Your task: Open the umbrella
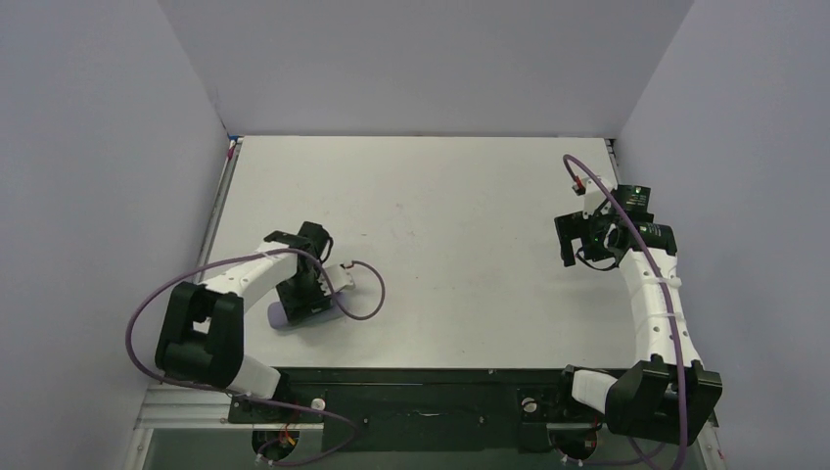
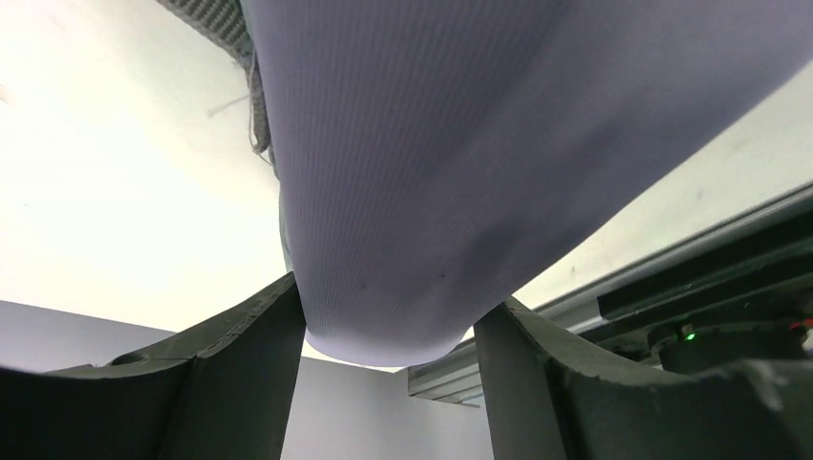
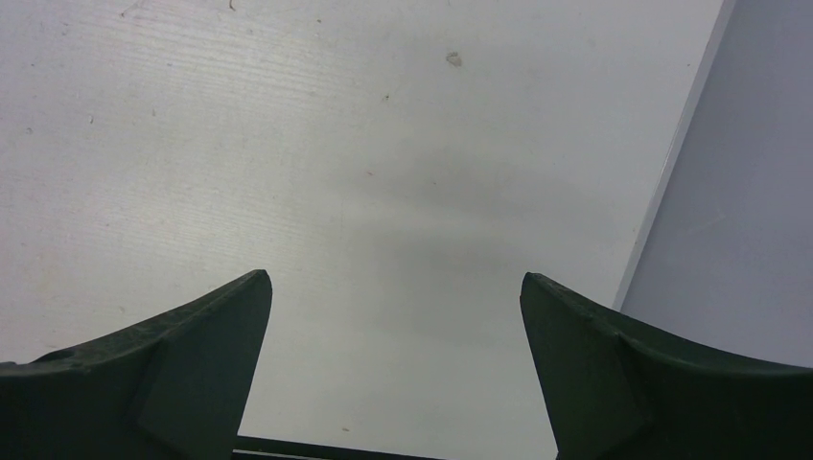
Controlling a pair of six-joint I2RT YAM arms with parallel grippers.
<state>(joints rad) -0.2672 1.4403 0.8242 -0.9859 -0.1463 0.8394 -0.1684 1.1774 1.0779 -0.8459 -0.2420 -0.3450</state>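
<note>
No tan umbrella shows in any view. A pale lavender oblong case (image 1: 282, 315) lies on the white table (image 1: 440, 215) at the near left. My left gripper (image 1: 311, 294) is down over it. In the left wrist view the case's rounded fabric end (image 2: 460, 144) fills the gap and touches both black fingers (image 2: 259, 364), so the gripper (image 2: 388, 326) is shut on it. A grey zipper edge (image 2: 216, 19) shows at the case's top left. My right gripper (image 1: 568, 240) hovers at the right side, open and empty (image 3: 395, 287), over bare table.
A black rail (image 1: 421, 392) runs along the table's near edge, just past the case in the left wrist view (image 2: 709, 287). Grey walls enclose the table on three sides; its right edge (image 3: 671, 163) lies close to the right gripper. A purple cable (image 1: 367, 294) loops beside the left wrist.
</note>
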